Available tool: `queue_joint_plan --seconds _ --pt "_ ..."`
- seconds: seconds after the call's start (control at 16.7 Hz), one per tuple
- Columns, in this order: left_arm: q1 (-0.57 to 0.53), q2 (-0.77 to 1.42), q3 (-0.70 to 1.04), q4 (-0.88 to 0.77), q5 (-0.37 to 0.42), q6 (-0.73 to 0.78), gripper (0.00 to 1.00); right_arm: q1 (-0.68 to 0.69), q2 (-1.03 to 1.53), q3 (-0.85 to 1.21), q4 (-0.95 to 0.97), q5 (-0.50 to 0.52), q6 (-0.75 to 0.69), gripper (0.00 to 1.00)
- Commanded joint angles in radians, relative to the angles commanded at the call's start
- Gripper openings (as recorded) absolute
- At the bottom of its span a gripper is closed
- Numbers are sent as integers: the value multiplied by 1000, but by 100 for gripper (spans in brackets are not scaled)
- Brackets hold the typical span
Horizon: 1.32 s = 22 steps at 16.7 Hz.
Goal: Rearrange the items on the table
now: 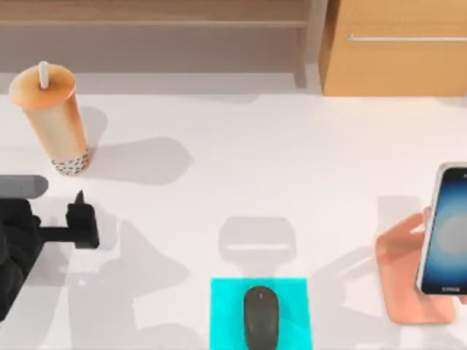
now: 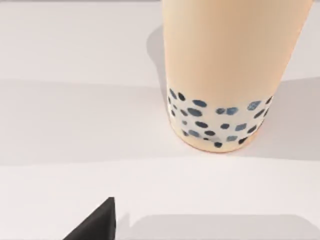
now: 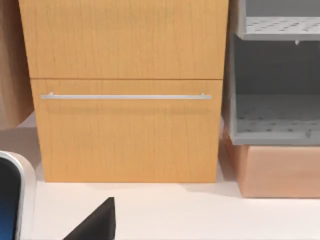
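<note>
— What stands at the table's (image 1: pixel 241 160) left edge?

— The bubble-tea cup (image 1: pixel 52 117), upright near the back-left corner, its white straw (image 1: pixel 44 74) pointing up. It holds orange tea with dark pearls settled at the bottom (the left wrist view shows those pearls (image 2: pixel 215 120) close up). Just in front of it, at the left edge, is the left gripper (image 1: pixel 82 219); whether its fingers are apart or together I cannot tell.

— And the middle?

— At the front edge lies a cyan pad (image 1: pixel 226 313) with the dark computer mouse (image 1: pixel 261 317) on it, its long axis running front to back.

— The right edge?

— The smartphone (image 1: pixel 445 230) leans on the salmon-pink phone stand (image 1: pixel 401 270), blue screen up, long axis front to back. The wooden cabinet (image 1: pixel 398 58) stands at the back-right corner; the right wrist view shows its metal handle (image 3: pixel 125 96) and grey shelves (image 3: pixel 275 115) beside it.
</note>
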Motion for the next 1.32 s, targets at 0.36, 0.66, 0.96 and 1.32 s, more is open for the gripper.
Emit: queue_joint_plan --seconds 0.36,0.66,0.96,1.32 --pt "4 148 169 196 -6 12 100 0 0 0 0 0 0 100" --pt "10 207 234 267 -7 22 100 0 0 0 0 0 0 100" --pt "10 207 234 267 -7 22 100 0 0 0 0 0 0 100" --pt "16 254 323 229 -1 22 100 0 0 0 0 0 0 100"
